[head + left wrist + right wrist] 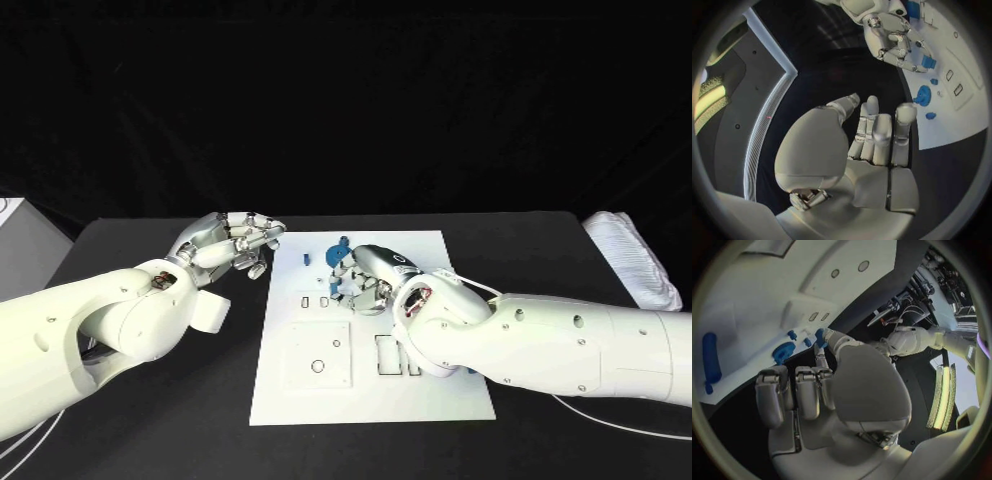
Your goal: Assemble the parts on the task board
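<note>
The white task board (433,390) lies in the middle of the table. My right hand (372,275) hovers over its upper middle and pinches a small blue part (820,336) between thumb and a fingertip; the same part (927,61) shows in the left wrist view. A blue gear (339,250) (784,351) (923,95) sits on the board just beyond that hand. A small blue peg (307,258) stands near the board's upper left corner. A long blue piece (711,362) lies farther off on the board. My left hand (231,240) (876,135) floats beside the board's upper left corner, holding nothing.
A raised square plate with a hole (320,355) and two slots (389,355) take up the board's lower half. A white bundle (635,255) lies at the table's right edge. A pale object (7,215) stands at the far left.
</note>
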`<action>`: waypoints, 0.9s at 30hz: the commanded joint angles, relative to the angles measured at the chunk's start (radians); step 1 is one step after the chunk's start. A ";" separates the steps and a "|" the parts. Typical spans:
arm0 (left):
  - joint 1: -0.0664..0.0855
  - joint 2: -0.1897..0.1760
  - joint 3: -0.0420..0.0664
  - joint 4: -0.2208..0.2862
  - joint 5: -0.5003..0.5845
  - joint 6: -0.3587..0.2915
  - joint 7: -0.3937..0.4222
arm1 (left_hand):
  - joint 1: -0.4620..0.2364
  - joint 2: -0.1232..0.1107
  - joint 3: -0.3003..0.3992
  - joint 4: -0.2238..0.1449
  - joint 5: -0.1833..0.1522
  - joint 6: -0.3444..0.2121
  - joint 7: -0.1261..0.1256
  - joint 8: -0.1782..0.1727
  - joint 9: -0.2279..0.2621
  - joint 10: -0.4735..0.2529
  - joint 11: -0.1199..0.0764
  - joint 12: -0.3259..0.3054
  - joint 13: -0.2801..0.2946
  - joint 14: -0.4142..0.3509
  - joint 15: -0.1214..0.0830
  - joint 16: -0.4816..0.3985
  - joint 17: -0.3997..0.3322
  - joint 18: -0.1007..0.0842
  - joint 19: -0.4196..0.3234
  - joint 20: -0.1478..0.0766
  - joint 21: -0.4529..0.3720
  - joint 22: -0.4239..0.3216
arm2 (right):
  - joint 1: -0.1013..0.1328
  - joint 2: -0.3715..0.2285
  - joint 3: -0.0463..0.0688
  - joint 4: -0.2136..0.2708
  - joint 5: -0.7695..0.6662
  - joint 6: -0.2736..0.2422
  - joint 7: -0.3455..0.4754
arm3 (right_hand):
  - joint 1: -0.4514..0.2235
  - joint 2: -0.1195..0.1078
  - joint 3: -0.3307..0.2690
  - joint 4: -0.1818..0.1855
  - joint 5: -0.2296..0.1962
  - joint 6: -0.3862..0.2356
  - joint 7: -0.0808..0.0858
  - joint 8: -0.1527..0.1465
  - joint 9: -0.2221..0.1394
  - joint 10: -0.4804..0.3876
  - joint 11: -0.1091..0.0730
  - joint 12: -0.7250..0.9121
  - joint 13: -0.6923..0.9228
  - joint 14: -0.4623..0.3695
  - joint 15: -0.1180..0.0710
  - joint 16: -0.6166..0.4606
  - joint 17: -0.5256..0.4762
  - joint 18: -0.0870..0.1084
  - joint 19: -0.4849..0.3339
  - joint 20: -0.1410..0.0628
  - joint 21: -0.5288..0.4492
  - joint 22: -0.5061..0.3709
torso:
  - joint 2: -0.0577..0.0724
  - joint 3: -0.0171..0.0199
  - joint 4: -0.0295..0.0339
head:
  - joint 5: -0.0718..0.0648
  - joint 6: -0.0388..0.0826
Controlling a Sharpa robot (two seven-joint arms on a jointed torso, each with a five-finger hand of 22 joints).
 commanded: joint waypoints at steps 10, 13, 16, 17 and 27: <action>0.001 0.003 0.000 -0.002 -0.092 0.000 -0.098 | -0.017 -0.019 0.021 0.042 0.003 -0.039 -0.010 0.068 0.050 0.051 -0.013 0.344 0.273 0.191 -0.010 0.179 0.326 -0.061 0.203 -0.013 0.174 0.301 | -0.031 0.037 -0.002 -0.021 -0.098 0.017 -0.080 | -0.016 -0.001 0.008 0.002 0.001 0.003 0.004 0.019 0.021 0.106 -0.001 0.004 0.263 0.096 0.000 0.002 0.226 -0.014 0.103 0.000 0.004 0.263 | 0.003 0.0029 -0.0014 | 0.008 -0.013; 0.001 0.003 0.000 -0.001 -0.104 0.006 -0.109 | -0.018 -0.019 0.021 0.045 0.002 -0.041 -0.009 0.069 0.051 0.078 -0.013 0.386 0.324 0.202 -0.010 0.188 0.347 -0.066 0.218 -0.013 0.185 0.324 | -0.033 0.041 -0.002 -0.026 -0.112 0.019 -0.089 | -0.020 -0.002 0.009 0.003 0.002 0.003 0.004 0.020 0.022 0.106 0.000 0.004 0.263 0.096 0.001 0.001 0.225 -0.014 0.103 0.000 0.004 0.263 | 0.002 0.0024 -0.0023 | 0.007 -0.014; 0.001 0.003 0.000 -0.001 -0.115 0.012 -0.121 | -0.018 -0.019 0.021 0.048 0.002 -0.041 -0.009 0.070 0.052 0.106 -0.013 0.426 0.374 0.217 -0.010 0.199 0.374 -0.071 0.238 -0.013 0.199 0.353 | -0.034 0.044 -0.002 -0.031 -0.127 0.021 -0.096 | -0.024 -0.004 0.010 0.003 0.003 0.003 0.004 0.022 0.022 0.106 0.000 0.004 0.263 0.096 0.001 0.001 0.225 -0.014 0.103 0.000 0.004 0.263 | 0.001 0.0024 -0.0024 | 0.008 -0.016; 0.001 0.002 0.000 -0.001 -0.119 0.014 -0.125 | -0.018 -0.019 0.021 0.048 0.002 -0.041 -0.009 0.070 0.052 0.111 -0.013 0.434 0.384 0.220 -0.010 0.202 0.381 -0.073 0.244 -0.013 0.202 0.361 | -0.035 0.045 -0.002 -0.033 -0.131 0.023 -0.098 | -0.026 -0.006 0.010 0.003 0.003 0.003 0.003 0.022 0.022 0.106 0.000 0.004 0.263 0.096 0.001 0.001 0.225 -0.014 0.103 0.000 0.004 0.263 | 0.001 0.0025 -0.0019 | 0.008 -0.016; 0.001 0.002 0.000 -0.002 -0.158 0.032 -0.155 | -0.022 -0.020 0.019 0.053 0.002 -0.043 -0.009 0.070 0.053 0.141 -0.013 0.472 0.432 0.240 -0.010 0.216 0.417 -0.081 0.272 -0.013 0.221 0.402 | -0.047 0.054 -0.002 -0.048 -0.168 0.036 -0.110 | -0.037 -0.014 0.010 0.003 0.002 0.005 0.002 0.027 0.025 0.106 -0.001 0.004 0.263 0.096 0.000 0.001 0.225 -0.014 0.103 0.001 0.004 0.263 | 0.001 0.0033 0.0006 | 0.007 -0.019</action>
